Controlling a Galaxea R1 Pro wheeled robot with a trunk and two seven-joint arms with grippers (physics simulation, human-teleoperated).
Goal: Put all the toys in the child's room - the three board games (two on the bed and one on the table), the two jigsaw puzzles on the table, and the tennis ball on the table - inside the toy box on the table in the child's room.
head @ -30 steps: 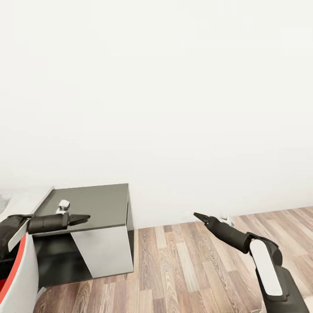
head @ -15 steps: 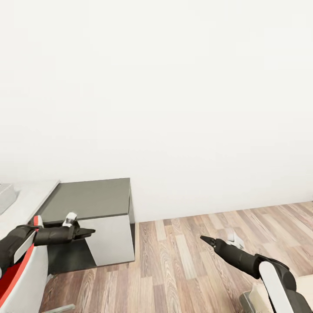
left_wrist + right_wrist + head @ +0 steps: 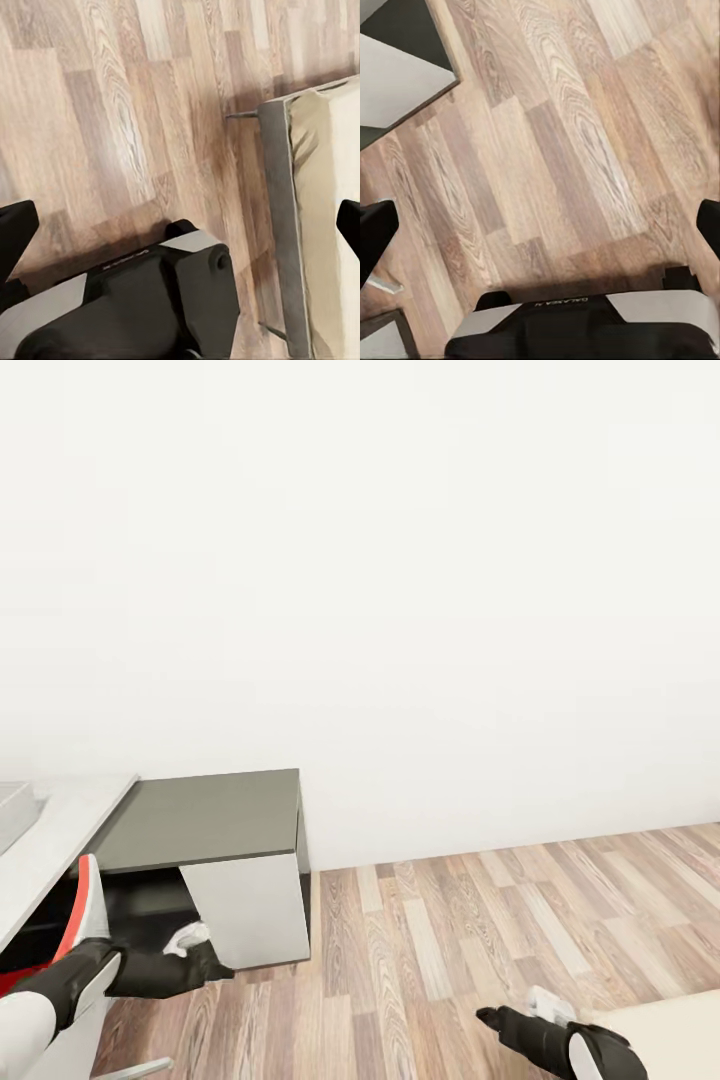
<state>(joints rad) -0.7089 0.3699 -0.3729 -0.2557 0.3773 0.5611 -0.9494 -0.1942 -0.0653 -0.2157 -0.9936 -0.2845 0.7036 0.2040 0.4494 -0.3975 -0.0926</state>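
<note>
The table shows at the left of the head view: its dark grey lower section (image 3: 210, 818) with a white panel (image 3: 255, 910), joined to the light grey top (image 3: 55, 830). A light grey corner of the toy box (image 3: 10, 808) peeks in at the left edge. My left gripper (image 3: 215, 968) hangs low in front of the table's white panel. Low over the wood floor, my right gripper (image 3: 490, 1017) is near a cream corner of the bed (image 3: 665, 1030). Both wrist views show the fingers (image 3: 15, 232) (image 3: 709, 225) wide apart with floor between them, and part of the bed too in the left one. The toys are out of view.
A white and red curved object (image 3: 85, 905), perhaps a chair, stands at the lower left beside the table. The bed's grey frame (image 3: 274, 195) and cream mattress appear in the left wrist view. My dark base (image 3: 585, 330) shows below. A plain white wall rises behind open wood floor (image 3: 480, 920).
The head view has shifted a little, so the camera has moved. Both arms have dropped: the left gripper from the table's top level to its panel, the right gripper down toward the floor.
</note>
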